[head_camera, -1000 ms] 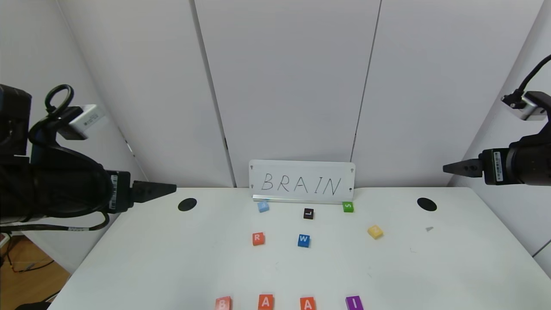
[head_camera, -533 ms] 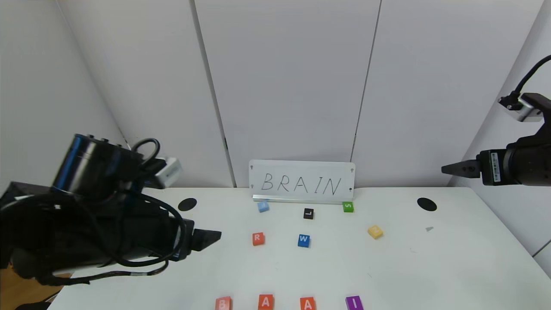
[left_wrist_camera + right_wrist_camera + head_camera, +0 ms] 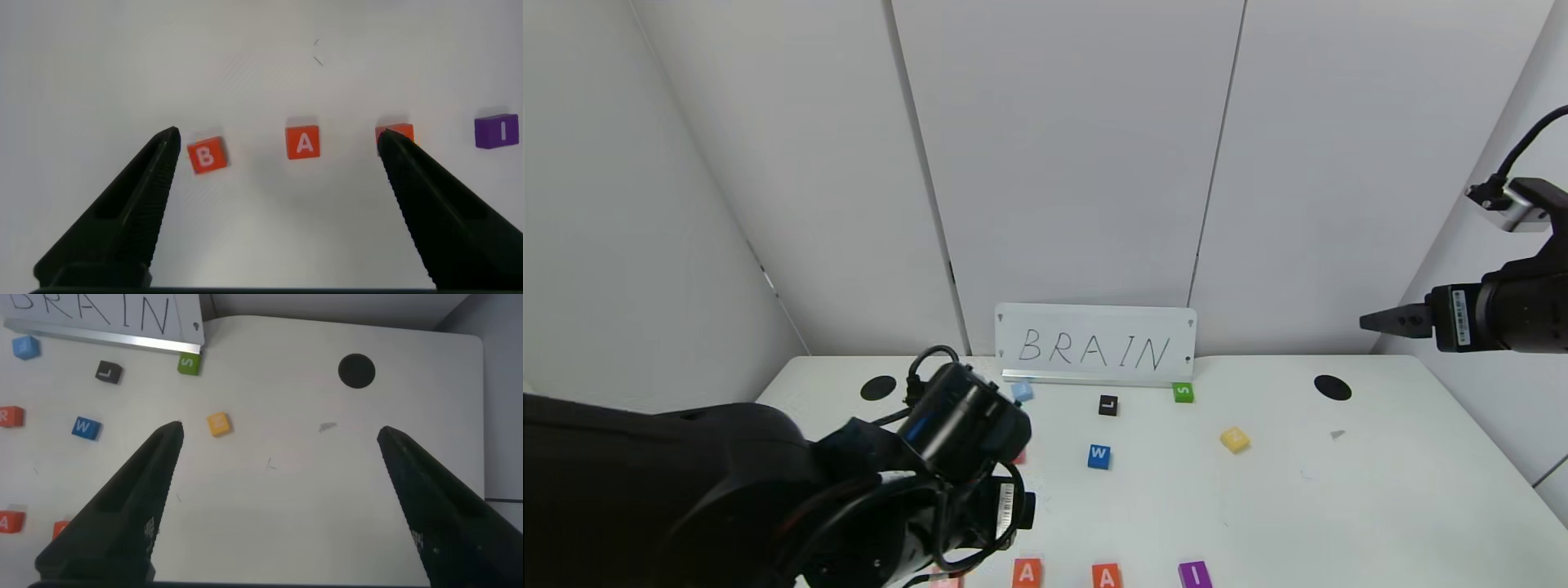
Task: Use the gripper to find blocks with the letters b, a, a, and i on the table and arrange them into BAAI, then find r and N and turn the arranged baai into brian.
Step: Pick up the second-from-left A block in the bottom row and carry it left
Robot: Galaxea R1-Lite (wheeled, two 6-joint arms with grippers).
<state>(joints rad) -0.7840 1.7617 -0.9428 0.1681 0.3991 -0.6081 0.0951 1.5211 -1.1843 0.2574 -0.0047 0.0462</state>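
"BRAIN" on sign point(image 3: 1095, 346); tiles B point(image 3: 207, 155), A point(image 3: 303, 142), I point(image 3: 496, 131), W point(image 3: 1098, 456), perhaps L point(image 3: 1107, 404).

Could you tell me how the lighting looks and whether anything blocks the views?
Head view: even light on the table, no glare; the left arm covers most of R. Left wrist view: faint shadow beside B; the left gripper, open, hides part of one A. Right wrist view: right gripper idle; the letter on N barely shows.

The left arm point(image 3: 768, 490) hides most of r point(image 3: 1018, 456) and B point(image 3: 946, 581).
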